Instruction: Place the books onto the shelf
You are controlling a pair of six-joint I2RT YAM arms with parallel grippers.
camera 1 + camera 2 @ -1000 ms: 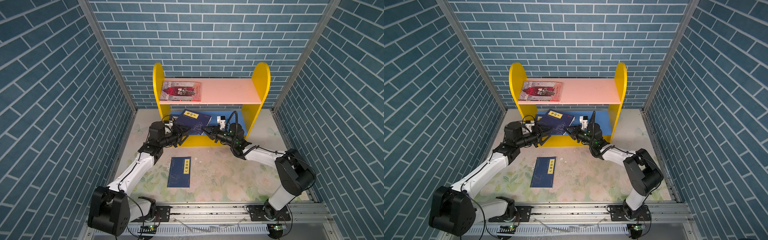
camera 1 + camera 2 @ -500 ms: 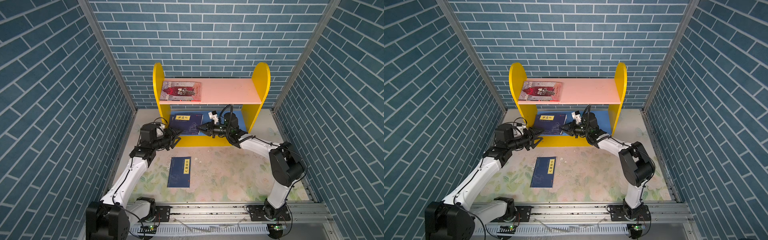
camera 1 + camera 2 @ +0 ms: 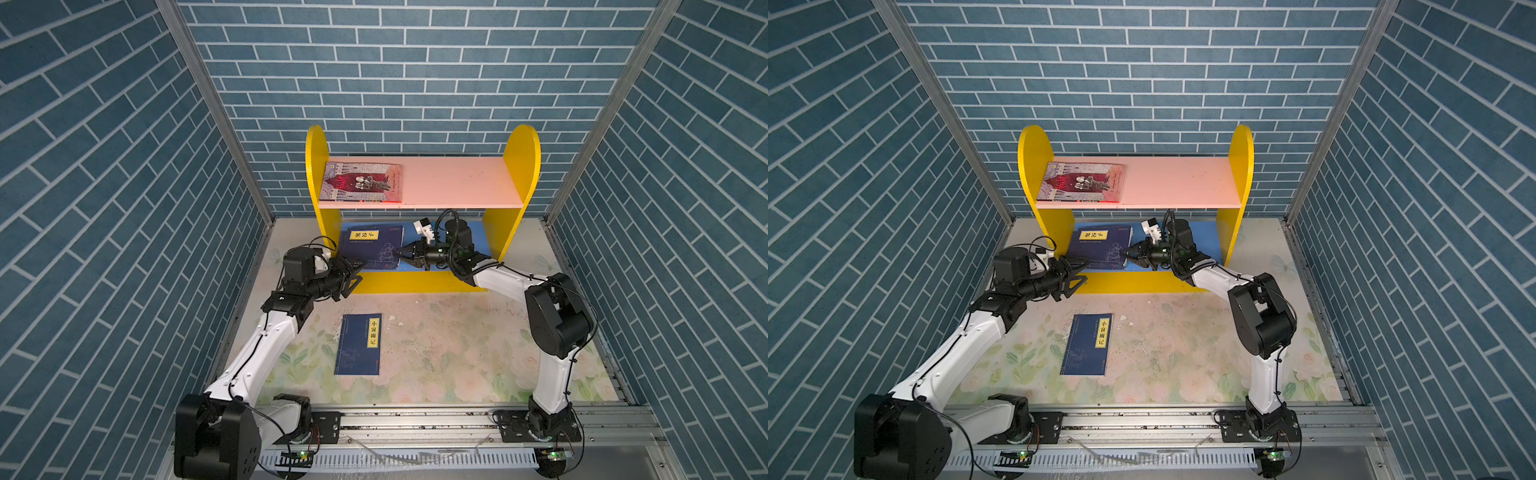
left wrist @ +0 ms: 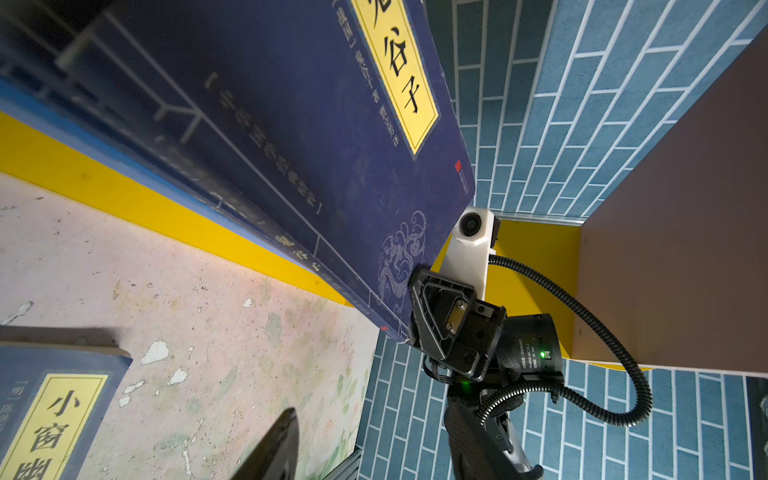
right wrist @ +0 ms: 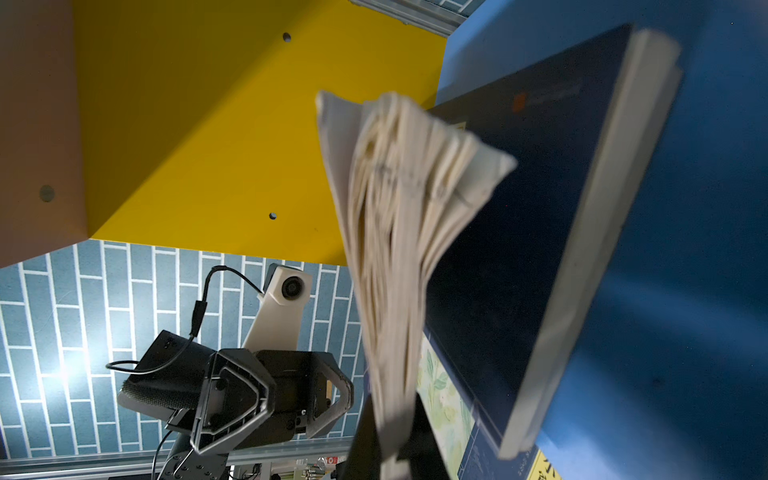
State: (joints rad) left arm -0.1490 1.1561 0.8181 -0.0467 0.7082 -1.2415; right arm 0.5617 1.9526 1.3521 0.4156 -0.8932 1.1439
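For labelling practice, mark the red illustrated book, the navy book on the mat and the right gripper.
red illustrated book (image 3: 360,182): in a top view, mid-cover.
navy book on the mat (image 3: 358,345): in a top view, mid-cover.
right gripper (image 3: 399,252): in a top view, between fingertips.

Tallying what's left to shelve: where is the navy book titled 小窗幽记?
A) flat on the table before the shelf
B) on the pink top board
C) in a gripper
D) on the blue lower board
A: the navy book lies flat on the table, in front of the shelf.
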